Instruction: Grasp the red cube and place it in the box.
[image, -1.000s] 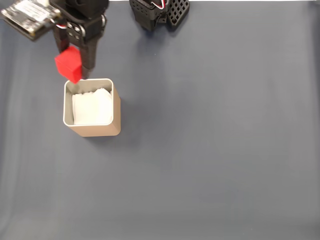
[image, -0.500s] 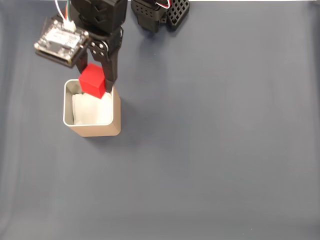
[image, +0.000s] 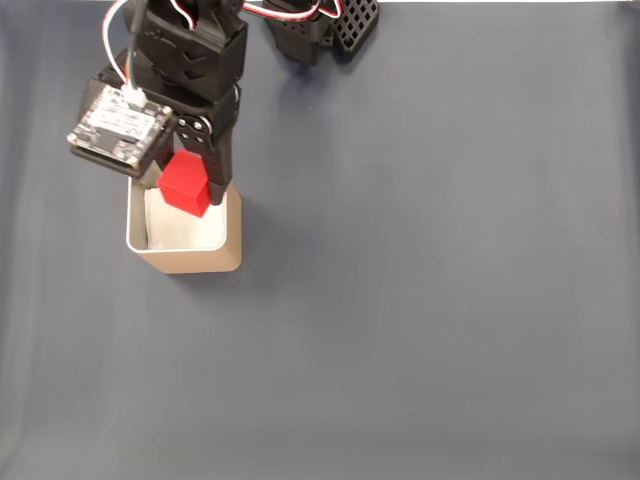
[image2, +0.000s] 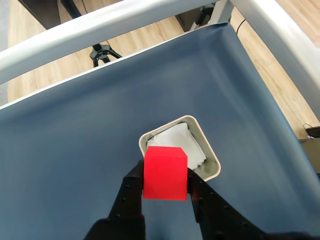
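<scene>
In the fixed view we find the tan square box's (image: 190, 255) upper rim hidden behind the black arm (image: 190, 60) and bright red cube (image: 184, 186).

A table (image: 430, 300) covered in dark blue-grey cloth carries everything. The box (image: 190, 258), tan with a pale rim, stands directly on it at the far left of the fixed view. At the far edge sits a black perforated mount (image: 322, 28), probably the arm's base.

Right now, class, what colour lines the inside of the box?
White; the box lining shows best in the wrist view.
</scene>
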